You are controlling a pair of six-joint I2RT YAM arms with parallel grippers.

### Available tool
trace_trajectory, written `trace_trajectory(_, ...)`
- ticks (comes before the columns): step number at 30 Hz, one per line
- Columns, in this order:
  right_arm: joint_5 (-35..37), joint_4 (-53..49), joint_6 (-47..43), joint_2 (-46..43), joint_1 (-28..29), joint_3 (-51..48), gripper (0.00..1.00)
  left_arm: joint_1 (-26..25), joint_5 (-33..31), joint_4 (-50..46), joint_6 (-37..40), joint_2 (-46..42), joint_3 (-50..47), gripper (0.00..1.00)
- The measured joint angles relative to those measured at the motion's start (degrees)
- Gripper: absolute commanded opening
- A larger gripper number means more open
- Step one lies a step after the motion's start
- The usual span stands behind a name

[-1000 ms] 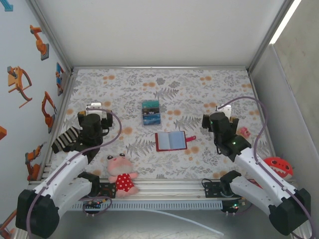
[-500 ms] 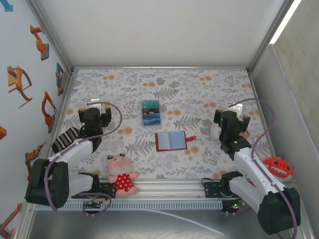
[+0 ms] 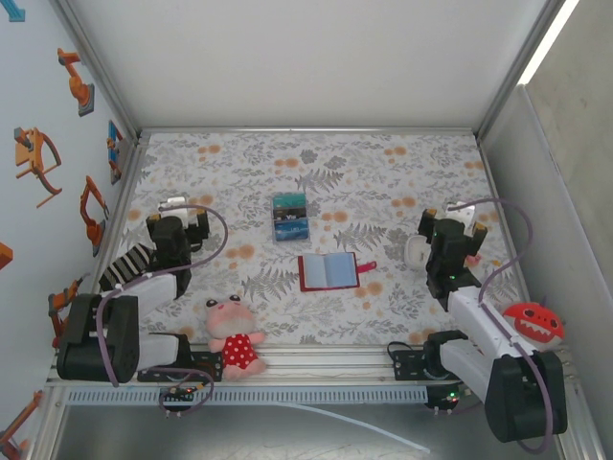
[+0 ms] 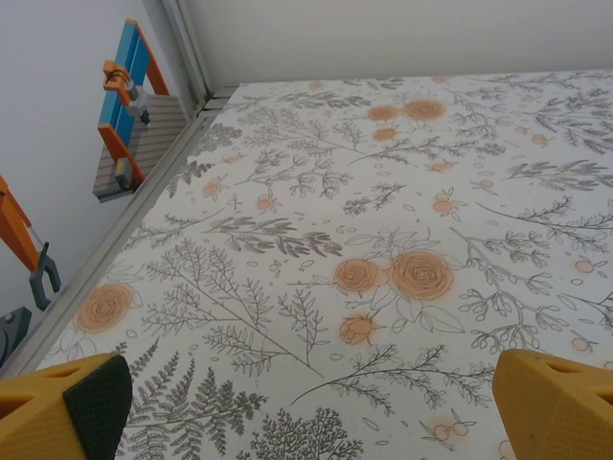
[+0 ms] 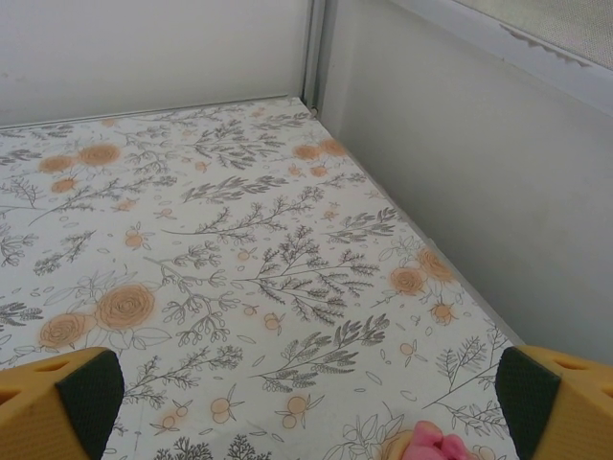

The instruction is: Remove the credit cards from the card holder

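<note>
Drawn apart since the earlier frame, left claw and right claw stood released; we recorded the card holder open between them.

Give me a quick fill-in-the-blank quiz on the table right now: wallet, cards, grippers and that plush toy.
1. The wallet lies open, with its tab on the ___ arm's side.
2. Seen from the arms, the cards lie on the wallet's ___ side.
3. The jaws of the left gripper and right gripper stand ___.
4. The plush toy in the red dress lies nearer the ___ arm.
Missing words: right; far; open; left.
</note>
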Motion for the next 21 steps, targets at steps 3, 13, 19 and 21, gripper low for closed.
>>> trace_trajectory(3,-0.7,2.1,0.0,0.0,-0.9,-1.5,1.0,1.3,2.2,1.9,-0.8,1.1,-0.3,0.97)
trace_trajectory(13,-3.1,4.5,0.0,0.0,-2.5,-3.0,1.0,1.8,5.6,15.9,-1.6,12.8,-4.4,0.97)
trace_trajectory(19,-4.6,6.5,0.0,0.4,-3.5,-4.2,0.99,2.1,8.3,15.4,-1.4,15.4,-2.4,0.97)
trace_trajectory(21,-5.2,7.5,0.0,1.3,-4.0,-4.5,1.0,3.3,11.7,12.9,-1.4,15.4,0.2,0.97)
